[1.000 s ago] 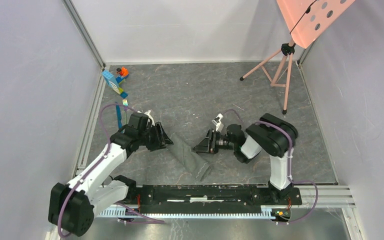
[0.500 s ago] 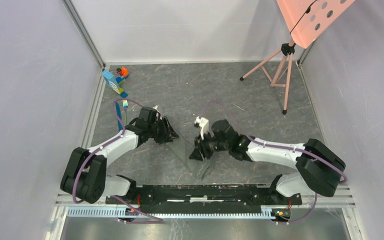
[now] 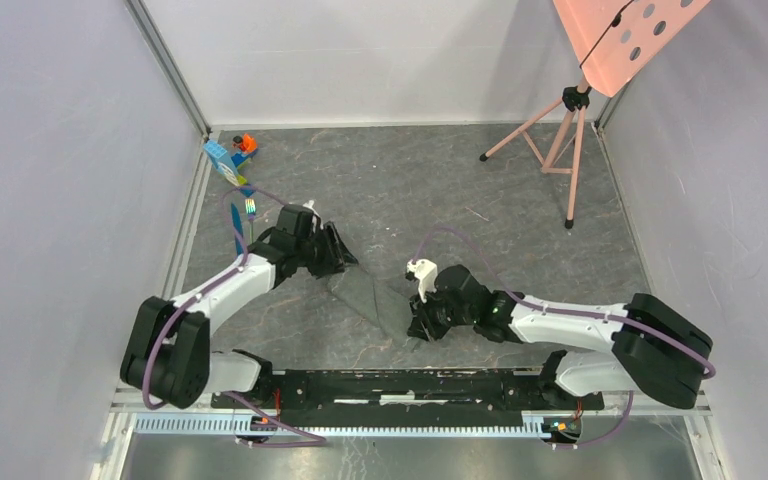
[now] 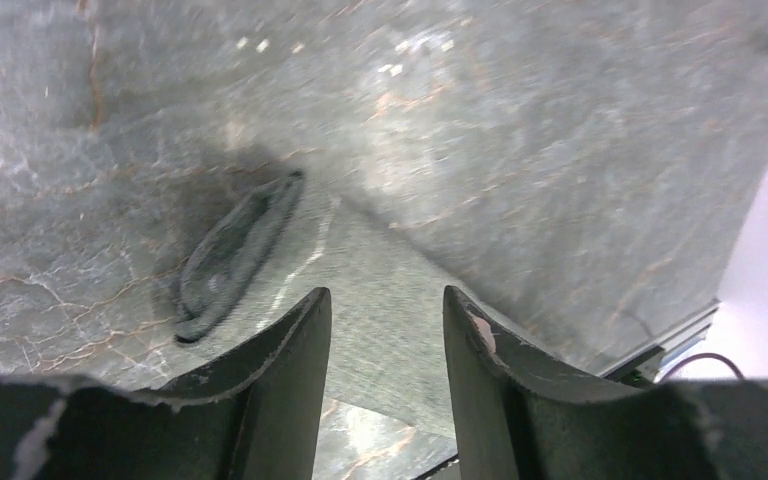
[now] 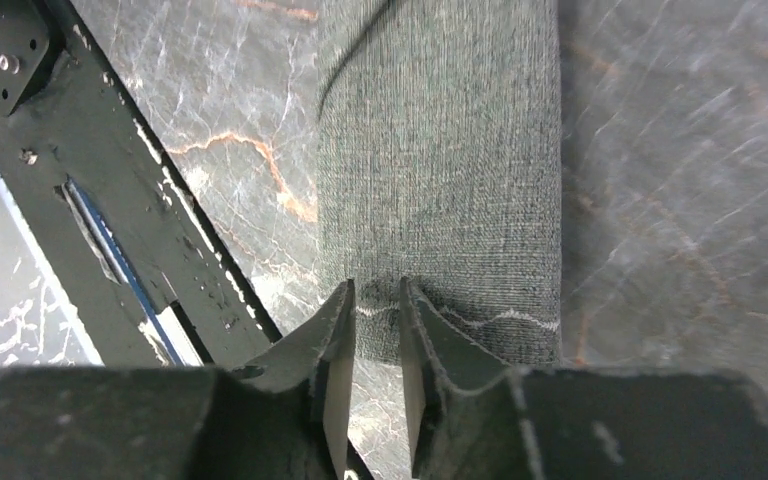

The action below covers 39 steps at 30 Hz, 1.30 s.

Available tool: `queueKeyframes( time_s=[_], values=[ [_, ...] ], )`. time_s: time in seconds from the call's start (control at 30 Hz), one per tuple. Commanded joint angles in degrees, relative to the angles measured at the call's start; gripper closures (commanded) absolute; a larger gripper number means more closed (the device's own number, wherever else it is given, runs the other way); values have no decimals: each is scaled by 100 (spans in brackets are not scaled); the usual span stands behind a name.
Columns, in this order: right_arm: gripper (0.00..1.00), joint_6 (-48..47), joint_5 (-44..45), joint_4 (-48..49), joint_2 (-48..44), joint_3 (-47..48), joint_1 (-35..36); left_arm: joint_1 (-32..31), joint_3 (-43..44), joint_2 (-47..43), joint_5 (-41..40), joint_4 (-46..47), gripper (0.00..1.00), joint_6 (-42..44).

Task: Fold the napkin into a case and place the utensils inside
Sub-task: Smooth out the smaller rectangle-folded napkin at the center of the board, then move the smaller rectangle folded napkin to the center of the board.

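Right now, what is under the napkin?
The napkin lies as a strip on the grey table, which shows beside it. Whatever its layers cover is hidden; the utensils lie apart from it.

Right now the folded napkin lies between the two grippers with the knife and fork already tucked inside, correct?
No. The top external view shows the knife and fork lying on the table beside the left arm, not inside the napkin. The rest holds.

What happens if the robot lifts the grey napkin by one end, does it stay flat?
Probably not. The napkin looks like thin woven cloth, so it would likely droop and fold. One edge is curled into a soft roll. It probably weighs little and may slide on the smooth table.
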Motion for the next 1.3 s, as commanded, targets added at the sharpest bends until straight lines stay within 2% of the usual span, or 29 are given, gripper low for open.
queueKeyframes(
  time_s=[0.0,0.1,0.2,0.33,0.4,0.53,0.67,0.73,0.83,0.97,1.13,1.27],
  values=[
    [69,-297,332,-879,-229,754,185,-3,447,-490,-142,-253,46,273],
    [65,-149,165,-555,69,894,471,-4,346,-230,-261,-154,45,233],
    [64,136,28,-57,362,651,600,-7,119,35,-414,64,46,224],
    [62,175,992,-385,439,287,458,-9,-98,-383,-421,99,45,243],
    [60,189,1595,-632,356,52,113,-10,-71,-756,-375,-26,43,279],
    [51,8,2455,-867,28,-280,-1294,-14,190,-1118,35,-349,41,322],
    [40,-792,3329,-713,235,417,-2702,-22,229,-1045,475,-113,40,175],
    [36,-1112,3080,-808,600,1094,-3154,-34,248,-753,723,82,39,94],
    [27,-1426,2759,-1212,727,1895,-3271,-205,378,-71,1285,517,39,-54],
    [23,-1253,2062,-1360,400,1790,-3541,-758,688,530,1133,1031,37,-249],
    [27,-890,1405,-1077,-219,1031,-4149,-1214,1550,1497,957,1232,33,-312],
    [40,-723,761,-469,-242,505,-4818,-1247,2422,2385,693,1210,35,-233]
  ],
)
